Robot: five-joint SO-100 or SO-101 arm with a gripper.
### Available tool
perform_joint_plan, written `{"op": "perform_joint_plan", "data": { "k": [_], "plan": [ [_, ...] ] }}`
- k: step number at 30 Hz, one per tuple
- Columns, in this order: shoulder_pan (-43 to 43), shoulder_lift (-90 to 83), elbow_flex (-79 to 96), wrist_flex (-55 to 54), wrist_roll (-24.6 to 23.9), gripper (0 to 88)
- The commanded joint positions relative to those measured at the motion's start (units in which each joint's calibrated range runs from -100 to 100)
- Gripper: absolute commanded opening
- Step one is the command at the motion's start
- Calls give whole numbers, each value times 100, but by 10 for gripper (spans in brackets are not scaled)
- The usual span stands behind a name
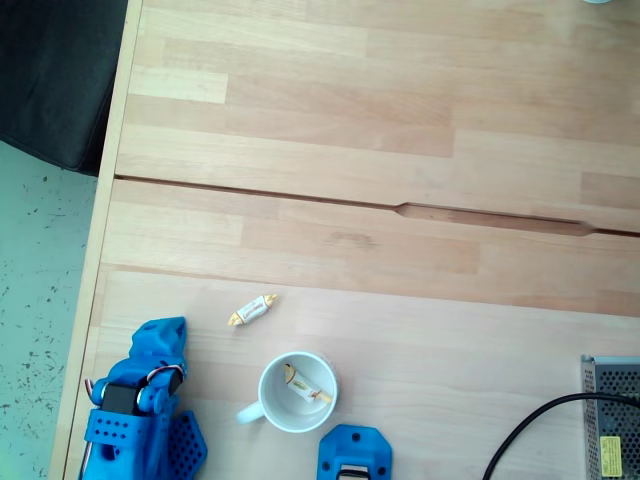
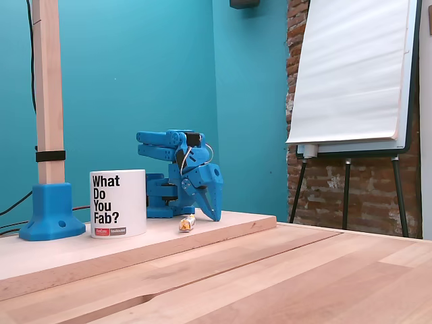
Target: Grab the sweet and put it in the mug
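A white mug [image 1: 272,412] stands near the table's front edge in a fixed view, and one wrapped sweet [image 1: 305,385] lies inside it. A second sweet [image 1: 251,310], cream with yellow twisted ends, lies on the wood just up and left of the mug. In the low fixed view the mug [image 2: 118,202] shows black lettering, and the loose sweet [image 2: 187,223] lies to its right. The blue gripper [image 2: 214,214] points down at the table just right of that sweet, jaws together and holding nothing. Seen from above, the gripper [image 1: 165,335] sits left of the sweet, with the arm folded.
A blue post base [image 1: 355,452] stands right beside the mug, holding a wooden post [image 2: 47,88]. A metal box [image 1: 612,415] with a black cable [image 1: 530,430] sits at the front right. The table's left edge [image 1: 100,250] is close to the arm. A flipchart [image 2: 354,74] stands behind.
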Motion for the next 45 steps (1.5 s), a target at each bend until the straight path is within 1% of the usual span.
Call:
{"op": "perform_joint_plan", "data": {
  "k": [1,10,19,22,24,25,29,33,37,40,45],
  "plan": [
    [-63,75,99,27,-93,0],
    [-63,49,-133,-70,-88,0],
    [-63,58,-1998,-70,-142,0],
    [-70,66,-2595,-70,-454,0],
    [-70,109,-2908,-70,-806,0],
    [-77,152,-3024,-70,18994,0],
    [-114,170,-3318,-70,18027,0],
    [-353,161,-3541,-70,17001,0],
    [-433,161,-3532,-70,15849,0],
    [-433,152,-3505,-70,14896,0],
    [-433,135,-3505,-70,13656,0]
  ]
}}
